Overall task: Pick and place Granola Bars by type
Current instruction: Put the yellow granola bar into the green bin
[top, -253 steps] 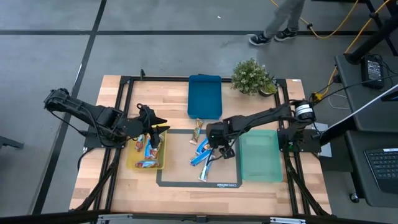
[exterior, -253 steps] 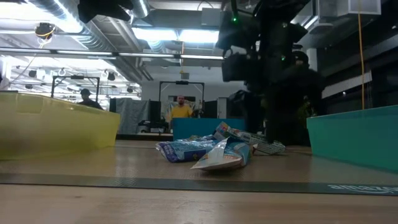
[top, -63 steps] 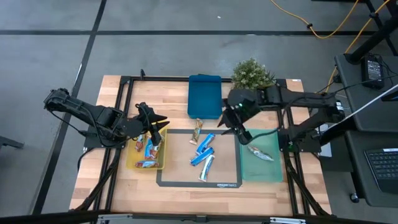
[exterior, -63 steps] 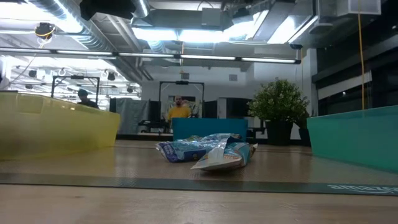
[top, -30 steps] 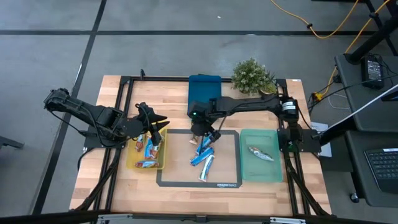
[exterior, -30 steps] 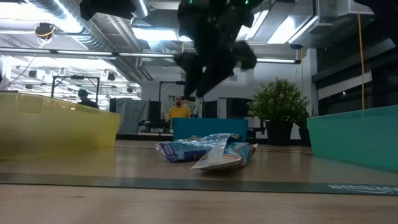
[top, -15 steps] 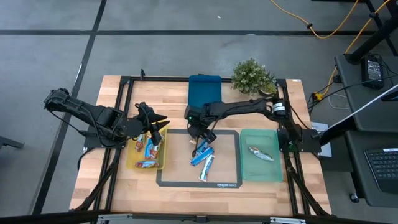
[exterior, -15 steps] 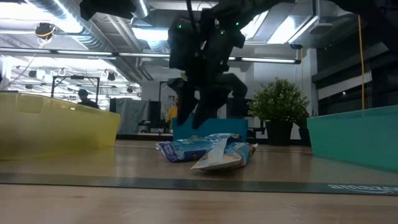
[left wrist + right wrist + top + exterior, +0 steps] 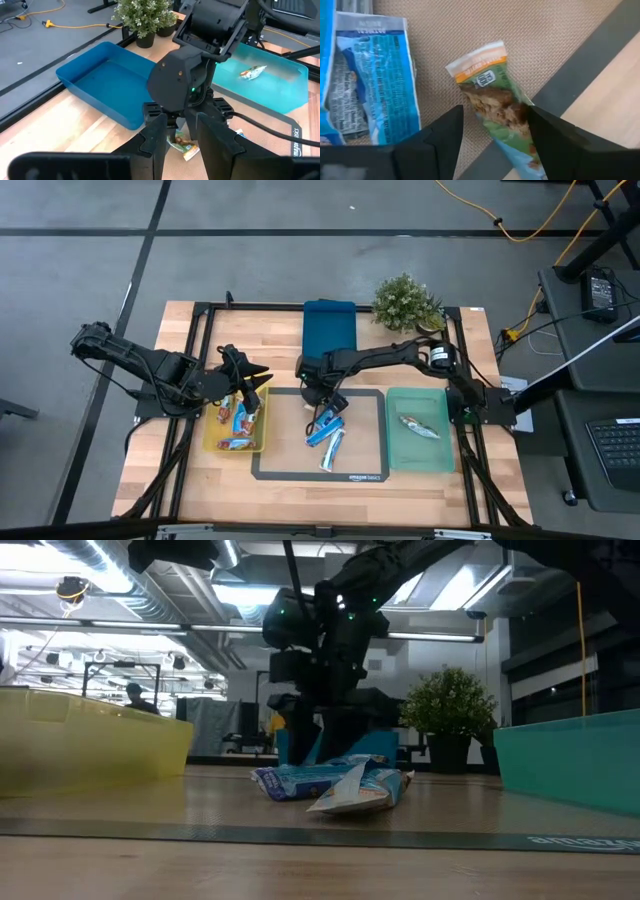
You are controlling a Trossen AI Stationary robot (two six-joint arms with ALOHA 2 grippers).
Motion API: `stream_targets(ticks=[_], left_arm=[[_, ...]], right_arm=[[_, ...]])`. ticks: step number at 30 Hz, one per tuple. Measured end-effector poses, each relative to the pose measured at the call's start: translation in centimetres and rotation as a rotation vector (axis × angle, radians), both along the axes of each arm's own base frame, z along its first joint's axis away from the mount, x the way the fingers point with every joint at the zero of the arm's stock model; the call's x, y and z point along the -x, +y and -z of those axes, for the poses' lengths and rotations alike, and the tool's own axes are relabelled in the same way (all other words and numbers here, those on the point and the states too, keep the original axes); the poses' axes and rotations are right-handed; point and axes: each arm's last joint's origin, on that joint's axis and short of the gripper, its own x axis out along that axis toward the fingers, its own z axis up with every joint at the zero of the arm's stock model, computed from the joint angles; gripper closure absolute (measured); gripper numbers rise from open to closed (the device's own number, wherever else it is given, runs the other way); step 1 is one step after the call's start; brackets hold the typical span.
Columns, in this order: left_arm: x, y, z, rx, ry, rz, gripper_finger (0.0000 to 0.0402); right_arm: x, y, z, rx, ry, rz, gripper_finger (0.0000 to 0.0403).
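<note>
A bar in a green-and-orange wrapper (image 9: 492, 92) lies at the far edge of the woven mat (image 9: 470, 30), partly over the mat's dark border. My right gripper (image 9: 495, 137) points down over it, open, with one finger on each side of the bar. Beside it lie blue-and-white bars (image 9: 330, 427). My left gripper (image 9: 256, 380) hangs open above the yellow tray (image 9: 212, 442), which holds several bars. One silvery bar (image 9: 415, 426) lies in the green tray (image 9: 440, 460).
A blue tray (image 9: 329, 335) stands just beyond the mat, close behind my right gripper. A potted plant (image 9: 405, 302) stands at the far right. Bare wood lies along the table's near edge. People show in the room behind in the low view.
My right gripper has sunk toward the green-and-orange bar at the mat's far edge, shifting slightly toward the table's left. The silvery bar has gone from the mat into the green tray; the other bars on the mat lie much as before.
</note>
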Motion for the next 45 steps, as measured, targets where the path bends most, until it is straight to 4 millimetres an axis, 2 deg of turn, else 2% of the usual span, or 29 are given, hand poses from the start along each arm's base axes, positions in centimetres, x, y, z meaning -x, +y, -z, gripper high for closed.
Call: stream_targets(ticks=[5,8,22,27,31,37,42,45], left_arm=[[0.0,0.0,0.0,0.005,-0.002,-0.003,0.0304],[0.0,0.0,0.0,0.006,-0.003,-0.003,0.0304],[0.0,0.0,0.0,0.006,-0.003,-0.004,0.0304],[0.0,0.0,0.0,0.006,-0.003,-0.003,0.0304],[0.0,0.0,0.0,0.005,-0.002,-0.003,0.0304],[0.0,0.0,0.0,0.004,0.000,-0.003,0.0304],[0.0,0.0,0.0,0.009,0.002,0.004,0.0304],[0.0,0.0,0.0,0.010,0.002,0.005,0.0304]], right_arm=[[-0.1,0.0,0.3,0.008,0.000,0.005,0.0182],[-0.3,-0.1,0.2,0.032,-0.023,0.013,0.0198],[-0.6,0.8,0.2,0.038,-0.035,0.022,0.0345],[-0.7,1.5,-0.5,0.078,-0.023,0.044,0.0371],[-1.2,1.9,-3.2,0.085,-0.033,0.061,0.0371],[-1.7,2.0,-8.4,0.071,-0.027,0.145,0.0369],[-0.9,1.1,-12.8,0.040,0.013,0.254,0.0378],[0.2,0.0,-14.7,0.021,0.073,0.352,0.0375]])
